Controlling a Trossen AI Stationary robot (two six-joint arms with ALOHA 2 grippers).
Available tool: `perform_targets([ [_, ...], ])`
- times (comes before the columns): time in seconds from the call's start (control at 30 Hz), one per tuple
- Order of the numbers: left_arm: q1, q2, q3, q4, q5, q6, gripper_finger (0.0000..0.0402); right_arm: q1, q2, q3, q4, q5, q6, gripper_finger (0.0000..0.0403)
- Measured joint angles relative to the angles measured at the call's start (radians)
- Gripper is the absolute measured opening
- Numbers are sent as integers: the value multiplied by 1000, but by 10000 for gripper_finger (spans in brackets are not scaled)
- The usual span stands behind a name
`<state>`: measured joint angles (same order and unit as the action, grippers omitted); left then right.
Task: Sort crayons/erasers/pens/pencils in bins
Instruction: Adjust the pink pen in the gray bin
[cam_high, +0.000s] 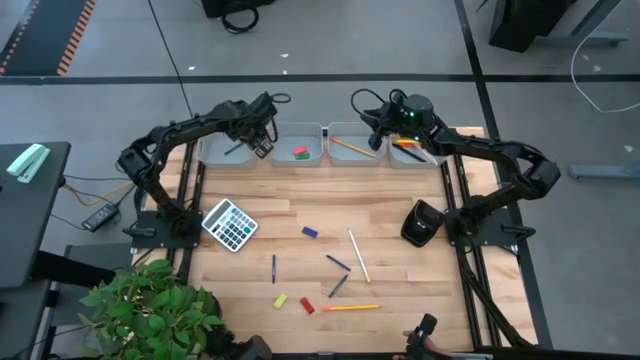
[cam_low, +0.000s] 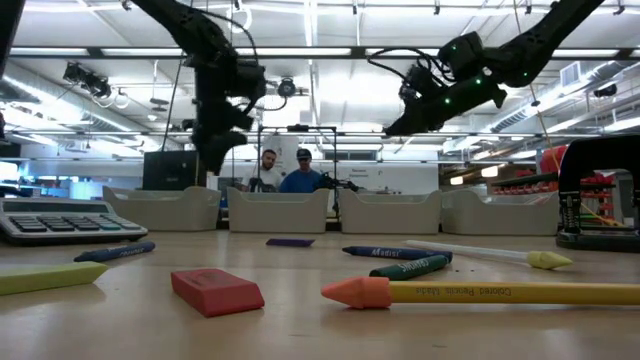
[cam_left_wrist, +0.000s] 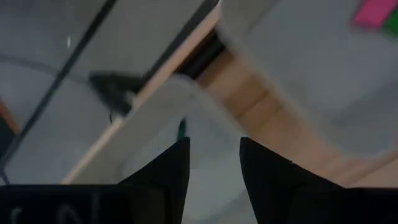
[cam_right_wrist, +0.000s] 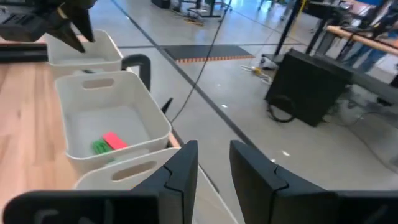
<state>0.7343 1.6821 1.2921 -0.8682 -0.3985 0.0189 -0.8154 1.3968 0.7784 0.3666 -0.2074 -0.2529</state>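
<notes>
Four light-grey bins stand in a row along the far edge: the first holds a dark pen, the second a pink and a green eraser, the third an orange pencil, the fourth orange sticks. My left gripper hovers open and empty between the first and second bins. My right gripper hovers open and empty over the third bin. Loose on the table lie a pale pencil, an orange pencil, a yellow eraser and a red eraser.
A grey calculator lies at the table's left. A small blue piece and dark pens lie mid-table. A black stand sits at the right edge and a plant at the near left corner. Two people sit behind the bins.
</notes>
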Motion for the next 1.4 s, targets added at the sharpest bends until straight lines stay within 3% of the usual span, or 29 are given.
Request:
perform_targets([
  [0.1,-24,0,16,82,42,65,139,0,0,0,-17,-3,32,103],
  [0.33,-68,0,17,364,355,158,126,37,0,0,-145,-11,133,103],
  [0.43,-88,0,17,483,441,157,126,65,-3,3,-248,107,150,103],
  [0.6,-135,0,17,693,455,144,127,72,-17,115,-587,339,193,103],
  [0.87,-194,28,17,992,477,154,114,62,-16,331,-1092,493,314,104],
  [1.0,-203,74,17,1036,552,169,112,16,-17,370,-1248,505,351,108],
  [1.2,-211,136,16,1099,742,178,108,-57,-16,362,-1412,483,362,128],
  [1.4,-211,138,16,1105,773,185,96,-116,-16,362,-1452,479,363,160],
])
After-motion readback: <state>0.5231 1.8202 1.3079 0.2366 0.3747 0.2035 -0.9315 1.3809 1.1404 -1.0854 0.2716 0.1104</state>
